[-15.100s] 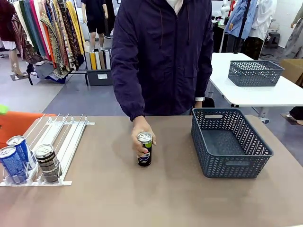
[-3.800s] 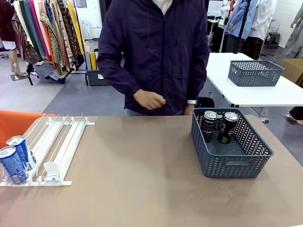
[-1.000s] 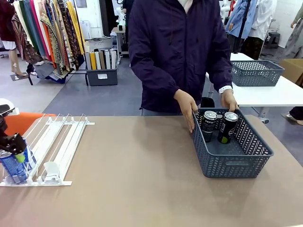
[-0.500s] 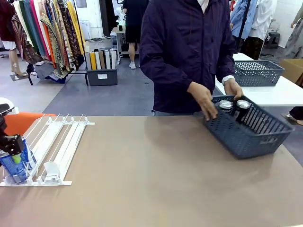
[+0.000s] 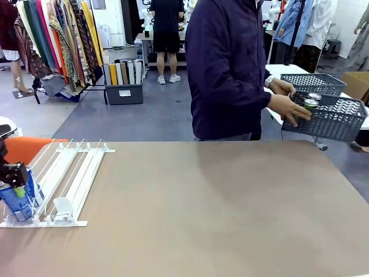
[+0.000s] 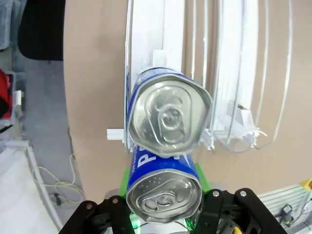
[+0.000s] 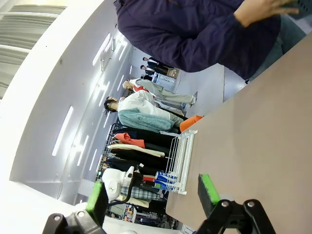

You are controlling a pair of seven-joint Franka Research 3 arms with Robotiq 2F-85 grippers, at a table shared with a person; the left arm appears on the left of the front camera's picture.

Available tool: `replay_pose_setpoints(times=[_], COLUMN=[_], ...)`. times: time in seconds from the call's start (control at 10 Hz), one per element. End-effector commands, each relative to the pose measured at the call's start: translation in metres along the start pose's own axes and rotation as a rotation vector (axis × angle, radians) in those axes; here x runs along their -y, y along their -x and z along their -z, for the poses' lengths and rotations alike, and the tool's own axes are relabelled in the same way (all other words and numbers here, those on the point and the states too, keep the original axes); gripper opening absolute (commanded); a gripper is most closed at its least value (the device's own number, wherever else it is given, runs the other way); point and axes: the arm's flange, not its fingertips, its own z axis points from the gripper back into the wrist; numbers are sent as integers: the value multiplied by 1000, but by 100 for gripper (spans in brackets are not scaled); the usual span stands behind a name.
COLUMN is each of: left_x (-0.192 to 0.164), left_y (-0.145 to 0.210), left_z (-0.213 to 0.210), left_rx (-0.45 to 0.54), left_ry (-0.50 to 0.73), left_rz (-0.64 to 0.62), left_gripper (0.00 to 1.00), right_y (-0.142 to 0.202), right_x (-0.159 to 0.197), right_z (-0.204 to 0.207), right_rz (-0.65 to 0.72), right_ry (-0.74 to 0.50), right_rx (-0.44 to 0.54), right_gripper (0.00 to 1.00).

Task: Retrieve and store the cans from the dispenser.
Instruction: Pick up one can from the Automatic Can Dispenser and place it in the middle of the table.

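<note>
Front view: my left end effector point(image 5: 14, 175) is at the front left corner of the dispenser point(image 5: 72, 170), down on the blue cans point(image 5: 21, 201) in the outermost lane; I can't separate the two cans from here. A white pusher block point(image 5: 61, 205) sits at the front of a lane to the right. Past the far right of the table point(image 5: 202, 213) a person's hand point(image 5: 293, 109) holds a grey basket point(image 5: 340, 118) up off it, with black cans point(image 5: 312, 104) standing inside. Left wrist view: the green pads point(image 6: 125, 178) press both sides of the nearer blue can point(image 6: 163, 196), so the left end effector is clenched on that one. The second blue can point(image 6: 168, 122) stands just beyond it in the same lane, tops up on both; I can't tell if they touch. Right wrist view: my right end effector point(image 7: 152, 195) is released, pads wide apart with nothing between them, over the table and well apart from the dispenser, which shows small at the table's far edge with blue cans at its end. A dark sleeve point(image 7: 195, 34) crosses the top.
</note>
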Motion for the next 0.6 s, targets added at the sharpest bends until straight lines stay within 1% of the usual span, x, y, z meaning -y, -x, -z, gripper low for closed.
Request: replay_pose_setpoints(times=[0.0, 0.1, 0.2, 0.3, 0.4, 0.5], left_x=[11, 15, 17, 16, 12, 8], left_y=[19, 32, 45, 60, 75, 92], left_z=[-40, -61, -84, -111, -138, -167], left_rx=[63, 59, 44, 89, 157, 262], left_ry=[-7, -18, 16, 27, 42, 61], left_rz=[-17, -18, -7, -13, -17, -10], left_gripper=[0, 0, 0, 0, 0, 0], right_y=[-3, -3, -3, -3, -3, -3], right_x=[-4, -4, -4, -4, -4, -4], right_z=[2, 2, 2, 2, 2, 2], right_rz=[-2, -2, -2, -2, -2, -2], right_ry=[-26, -26, -26, -26, -26, -26], right_rx=[18, 18, 18, 18, 18, 18], right_gripper=[100, 100, 100, 100, 100, 100])
